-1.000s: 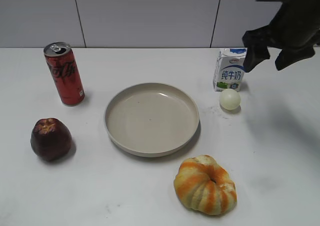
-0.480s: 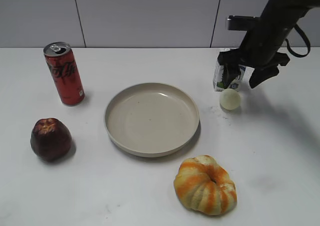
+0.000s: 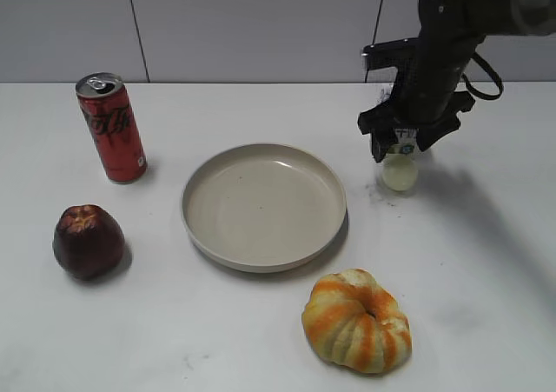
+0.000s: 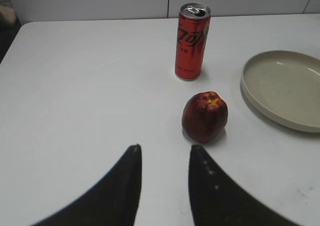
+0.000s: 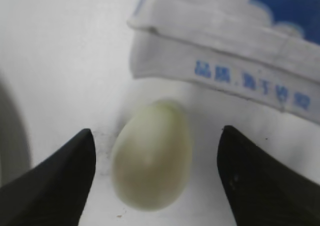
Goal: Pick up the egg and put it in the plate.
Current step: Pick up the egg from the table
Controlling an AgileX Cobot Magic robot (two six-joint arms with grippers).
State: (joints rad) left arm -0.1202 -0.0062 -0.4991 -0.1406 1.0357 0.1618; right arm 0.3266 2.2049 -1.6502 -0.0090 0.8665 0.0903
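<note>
The small smooth egg point(image 5: 152, 156) was pale yellowish-white, the round shallow plate point(image 3: 263, 206) plain matte beige, and the milk carton point(image 5: 235, 50) white with blue print.

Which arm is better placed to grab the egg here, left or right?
Right. The right gripper hangs open directly over the egg, one finger on each side. The left gripper sits far across the table by the apple, with nothing between its fingers.

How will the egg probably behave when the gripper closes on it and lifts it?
The egg is smooth and rounded, so it may slip or roll aside on the flat table if the right gripper closes off-centre. It looks small, so probably light. The milk carton just behind might stop it rolling that way.
</note>
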